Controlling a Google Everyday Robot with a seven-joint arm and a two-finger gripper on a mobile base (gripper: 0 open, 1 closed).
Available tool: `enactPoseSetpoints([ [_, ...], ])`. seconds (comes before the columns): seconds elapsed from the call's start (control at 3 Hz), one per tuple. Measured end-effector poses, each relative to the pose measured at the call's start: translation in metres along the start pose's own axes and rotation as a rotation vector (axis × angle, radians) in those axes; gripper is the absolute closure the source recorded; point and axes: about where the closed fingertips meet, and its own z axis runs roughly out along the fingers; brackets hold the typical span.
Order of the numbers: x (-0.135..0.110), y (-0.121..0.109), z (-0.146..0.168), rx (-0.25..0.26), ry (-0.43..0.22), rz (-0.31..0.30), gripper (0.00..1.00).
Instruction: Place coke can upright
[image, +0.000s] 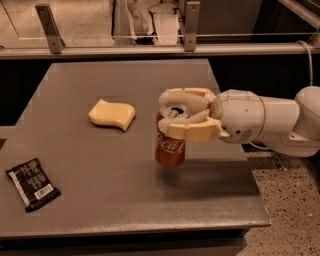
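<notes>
Right of centre in the frame, the gripper (168, 111) comes in from the right edge and is clamped around the upper part of the coke can (170, 148), one pale finger behind the silver rim and the other across the front just above the white script. The fingers are closed only as far as the can's width allows, and nothing else is in their hold. Gripping high leaves the base free to meet the surface first. The can hangs top-up, leaning slightly, its base seemingly just off the grey table (125, 190), with a dark shadow directly beneath it. That suggests the setting-down step is near its end, with lowering and release left to do. The yellow sponge (112, 114) lies to the upper left and the black wrapper (32, 184) at lower left, both well apart from the landing spot
</notes>
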Motion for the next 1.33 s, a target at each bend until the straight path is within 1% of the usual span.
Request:
enactPoseSetpoints([
  [0.33, 0.011, 0.001, -0.005, 0.016, 0.032, -0.026, 1.00],
  [0.67, 0.025, 0.004, -0.009, 0.031, 0.054, -0.096, 1.00],
  [1.0, 0.029, 0.005, -0.008, 0.033, 0.062, -0.142, 1.00],
  [1.33, 0.032, 0.006, -0.008, 0.034, 0.046, -0.176, 1.00],
])
